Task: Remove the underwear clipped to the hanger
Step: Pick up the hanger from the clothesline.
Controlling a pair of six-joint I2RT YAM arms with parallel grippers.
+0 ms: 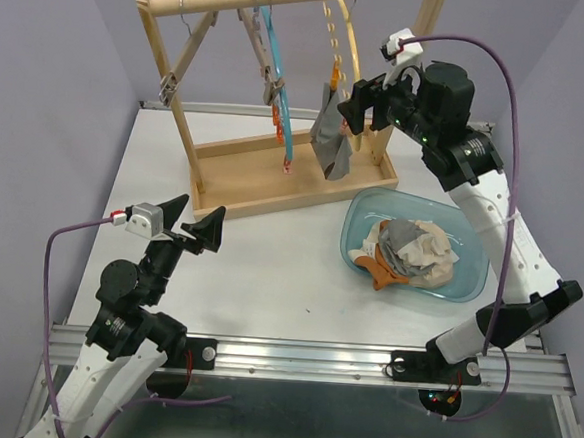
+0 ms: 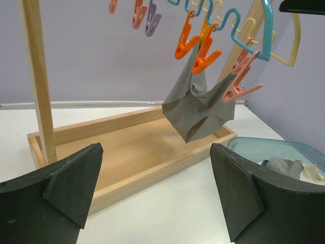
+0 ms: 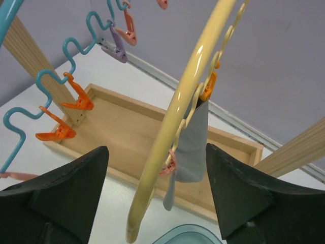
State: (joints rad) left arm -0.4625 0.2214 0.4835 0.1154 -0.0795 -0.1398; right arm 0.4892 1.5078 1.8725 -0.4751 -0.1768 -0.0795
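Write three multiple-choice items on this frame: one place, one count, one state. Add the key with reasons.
1. Where is the grey underwear?
A) on the floor
B) clipped to the yellow hanger
C) flat on the table

2. How many garments are clipped to hangers?
A) one
B) three
C) none

3. The left hand is:
A) shut on a peg
B) shut on cloth
C) open and empty

Key:
1 B, an orange peg pins it to that hanger.
2 A, only the grey piece hangs, and the others lie in the tub.
3 C, its fingers stand wide apart with nothing between them.
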